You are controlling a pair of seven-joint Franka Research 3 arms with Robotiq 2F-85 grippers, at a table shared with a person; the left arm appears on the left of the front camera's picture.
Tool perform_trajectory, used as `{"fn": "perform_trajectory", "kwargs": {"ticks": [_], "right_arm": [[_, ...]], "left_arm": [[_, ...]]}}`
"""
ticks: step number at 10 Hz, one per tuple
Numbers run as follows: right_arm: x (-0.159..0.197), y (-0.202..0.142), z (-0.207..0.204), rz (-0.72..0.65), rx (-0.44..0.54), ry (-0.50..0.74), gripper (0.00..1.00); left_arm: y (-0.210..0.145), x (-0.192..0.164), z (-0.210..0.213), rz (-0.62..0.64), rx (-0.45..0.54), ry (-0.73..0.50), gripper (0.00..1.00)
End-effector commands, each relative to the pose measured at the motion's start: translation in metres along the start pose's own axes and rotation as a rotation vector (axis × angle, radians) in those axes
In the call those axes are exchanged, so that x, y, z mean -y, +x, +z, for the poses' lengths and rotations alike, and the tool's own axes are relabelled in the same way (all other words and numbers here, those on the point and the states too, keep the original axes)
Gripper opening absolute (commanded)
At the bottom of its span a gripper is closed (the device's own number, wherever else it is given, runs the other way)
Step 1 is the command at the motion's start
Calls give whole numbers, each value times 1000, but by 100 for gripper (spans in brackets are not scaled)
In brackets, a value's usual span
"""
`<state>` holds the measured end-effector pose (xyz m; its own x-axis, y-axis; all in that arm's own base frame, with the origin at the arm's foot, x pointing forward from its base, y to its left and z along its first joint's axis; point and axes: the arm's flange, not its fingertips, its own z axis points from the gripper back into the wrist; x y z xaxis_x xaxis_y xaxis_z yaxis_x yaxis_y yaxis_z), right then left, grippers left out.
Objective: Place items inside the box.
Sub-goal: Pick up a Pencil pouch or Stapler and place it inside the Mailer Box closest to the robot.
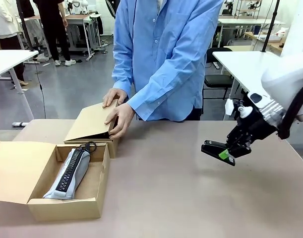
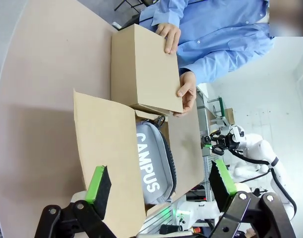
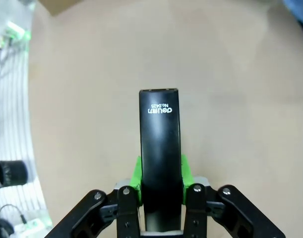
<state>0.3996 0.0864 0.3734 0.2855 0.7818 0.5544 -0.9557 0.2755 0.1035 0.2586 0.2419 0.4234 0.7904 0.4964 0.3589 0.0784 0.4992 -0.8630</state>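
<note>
Brown cardboard box (image 1: 67, 207): we see plain tan.
Grey fabric zip pouch (image 1: 68, 174): we read white "CAMPUS" lettering, black zip band.
Black glossy slim stapler (image 3: 160, 144): we note small white print.
Right gripper (image 3: 160, 171): black, green pads (image 3: 137, 173).
Person's long-sleeved shirt (image 1: 166, 49): light blue.
Smooth table top (image 1: 181, 193): beige.

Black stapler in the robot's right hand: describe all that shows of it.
The slim, glossy black stapler, seemingly plastic, carries small white "deli" lettering near its far end. The right hand grips its near end between green pads, jaws shut on it. It juts forward, held in the air above the tan table, touching nothing else.
</note>
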Motion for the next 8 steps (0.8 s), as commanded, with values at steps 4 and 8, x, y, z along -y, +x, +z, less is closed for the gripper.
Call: {"fn": "perform_trajectory", "kwargs": {"ticks": [4,8], "right_arm": [[1,95,-31,145,-37,-11,31],[1,92,-34,118,-81,-11,31]], "left_arm": [[0,1,0,-18,15,-22,100],[0,1,0,-18,15,-22,100]]}}
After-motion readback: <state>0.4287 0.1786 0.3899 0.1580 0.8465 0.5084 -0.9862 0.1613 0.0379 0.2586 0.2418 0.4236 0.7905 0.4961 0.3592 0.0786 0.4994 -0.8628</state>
